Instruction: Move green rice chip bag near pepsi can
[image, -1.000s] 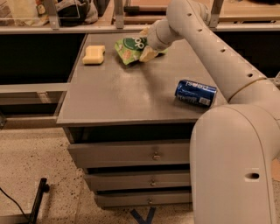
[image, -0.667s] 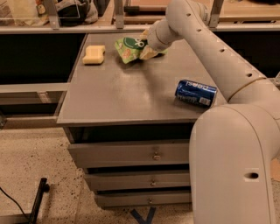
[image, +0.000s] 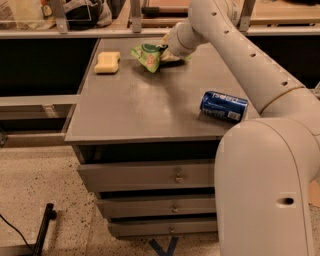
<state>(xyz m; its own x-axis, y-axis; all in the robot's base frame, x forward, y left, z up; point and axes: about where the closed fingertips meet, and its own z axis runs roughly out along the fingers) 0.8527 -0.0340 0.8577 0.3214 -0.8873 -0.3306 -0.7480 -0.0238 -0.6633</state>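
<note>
Reaching to the far side of the grey bench (image: 130, 115), the white arm (image: 240, 55) stretches long, wrist dipped so the pincer (image: 167, 48) meets the crumpled light-green foil rice chip bag (image: 147, 56), tilted near a pale yellow sponge block (image: 107, 62); clamped or not, I cannot tell. The blue metal pepsi can (image: 224, 106) lies sideways at the front right, well apart, so the bag needs carrying to the front right

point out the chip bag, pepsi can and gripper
green rice chip bag (image: 148, 56), camera view, middle of its green front
pepsi can (image: 223, 106), camera view, middle of its blue side
gripper (image: 165, 51), camera view, its tip at the bag
</note>
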